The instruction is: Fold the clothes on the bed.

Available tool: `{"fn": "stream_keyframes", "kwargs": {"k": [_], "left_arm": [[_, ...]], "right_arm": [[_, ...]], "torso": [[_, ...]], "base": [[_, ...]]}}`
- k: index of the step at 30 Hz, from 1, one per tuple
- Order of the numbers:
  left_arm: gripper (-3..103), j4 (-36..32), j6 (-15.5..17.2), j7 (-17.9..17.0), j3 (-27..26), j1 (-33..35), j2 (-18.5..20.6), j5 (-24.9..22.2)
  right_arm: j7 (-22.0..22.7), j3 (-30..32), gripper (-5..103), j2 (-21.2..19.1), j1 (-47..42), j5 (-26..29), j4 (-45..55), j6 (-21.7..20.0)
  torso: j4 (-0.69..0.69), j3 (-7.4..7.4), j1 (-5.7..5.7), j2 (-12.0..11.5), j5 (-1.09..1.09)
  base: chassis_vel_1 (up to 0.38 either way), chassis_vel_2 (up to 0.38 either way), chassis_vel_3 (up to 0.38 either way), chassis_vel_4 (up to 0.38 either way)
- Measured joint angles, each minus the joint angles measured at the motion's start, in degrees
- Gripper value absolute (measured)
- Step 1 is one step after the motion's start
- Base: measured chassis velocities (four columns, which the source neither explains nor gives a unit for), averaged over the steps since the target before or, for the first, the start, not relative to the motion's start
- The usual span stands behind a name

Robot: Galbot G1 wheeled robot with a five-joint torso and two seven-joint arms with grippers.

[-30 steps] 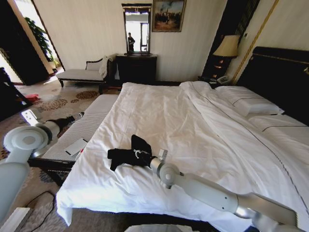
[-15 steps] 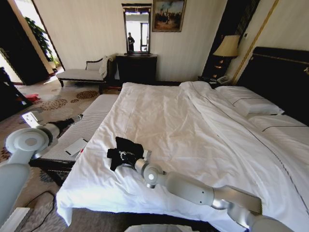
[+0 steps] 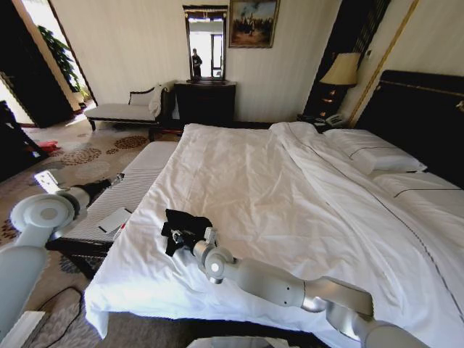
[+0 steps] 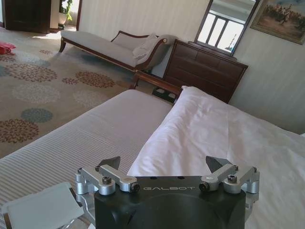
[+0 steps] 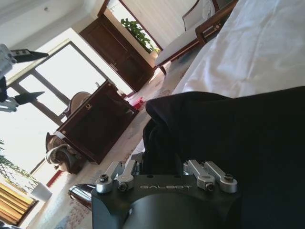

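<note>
Head view: the black T-shirt (image 3: 183, 226) lies crumpled in a small heap on the white duvet of the bed (image 3: 290, 188), near the bed's foot corner, at about 8 o'clock from the middle of the mattress. Fabric bunched, not flat; the lettering cannot be made out.

Right arm reaches across the near edge of the bed from 5 o'clock toward 10 o'clock. Right hand (image 3: 190, 238) sits at the near side of the heap, touching the black fabric. In the right wrist view the T-shirt (image 5: 228, 133) rises directly in front of the right hand (image 5: 164, 162), with the cloth covering the fingertips. Finger bases stand partly apart with cloth between them; the hand is opening to let go of the T-shirt.

Left arm is off the bed, at 9 o'clock from the T-shirt, well apart from it. Left hand (image 3: 116, 178) is over the striped bench (image 3: 127, 192) that runs along the foot of the bed. In the left wrist view the left hand (image 4: 167, 164) has its two fingers spread wide, holding nothing, with the bench (image 4: 81, 138) and the edge of the duvet beyond it.

A flat white card-like item (image 3: 114, 220) lies on the bench, at 9 o'clock from the T-shirt.
</note>
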Motion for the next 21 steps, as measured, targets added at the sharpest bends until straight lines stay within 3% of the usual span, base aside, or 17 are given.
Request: {"fn": "stream_keyframes", "kwargs": {"k": [1,2,3,5,8,9,12,14,18,21], "left_arm": [[100,0.0,0.0,0.0,0.0,0.0,0.0,0.0],[100,0.0,0.0,0.0,0.2,0.0,-0.1,0.1],[100,0.1,0.0,0.0,0.3,-0.1,-0.1,0.1],[100,0.2,0.0,0.0,0.4,-0.1,-0.2,0.3],[100,0.3,0.0,0.0,0.4,-0.2,-0.2,0.4],[100,0.4,0.0,0.0,0.4,-0.2,-0.2,0.4],[100,0.5,0.0,0.0,0.5,-0.2,-0.1,0.4],[100,0.6,0.0,0.3,0.7,-0.1,-0.1,0.6],[100,-2.3,0.7,2.2,2.1,1.6,0.0,0.7],[100,-5.8,1.6,2.9,3.7,3.3,0.5,0.2]], "right_arm": [[0.0,0.0,32,0.0,0.0,0.0,0.0,0.0],[-1.3,0.2,43,0.0,0.1,0.1,0.3,0.6],[-2.2,0.4,43,0.0,0.2,0.1,0.3,1.0],[-3.9,1.1,54,0.0,0.3,0.5,0.8,1.8],[-4.6,2.0,59,0.1,0.4,1.1,1.5,2.3],[-5.0,3.2,70,0.2,0.5,1.7,2.2,2.7],[-5.0,4.6,76,0.4,0.6,2.2,2.5,3.1],[-5.0,6.0,86,0.3,0.8,2.4,2.5,3.3],[-1.8,9.6,99,-1.3,0.1,2.5,2.6,3.7],[1.6,12.3,100,-3.1,-1.4,2.5,3.0,4.0]], "torso": [[0.0,0.0,0.0,0.0,0.0],[0.0,0.0,0.0,0.0,0.0],[0.0,0.0,0.0,0.0,0.0],[0.0,0.0,0.0,0.0,0.0],[0.0,0.0,0.0,0.0,0.0],[0.0,0.0,0.0,0.0,0.01],[0.01,0.0,0.0,0.0,0.01],[0.01,0.0,0.0,0.0,0.01],[0.01,0.0,0.0,0.0,0.01],[0.01,0.0,0.0,0.0,0.02]], "base": [[0.0,0.0,0.0,0.0],[0.0,0.0,0.0,0.0],[0.0,0.0,0.0,0.0],[0.0,0.0,0.0,0.0],[0.0,0.0,0.0,0.0],[0.0,0.0,0.0,0.0],[0.0,0.0,0.0,0.0],[0.0,0.0,0.0,0.0],[0.0,0.0,0.0,0.0],[0.0,0.0,0.0,0.0]]}}
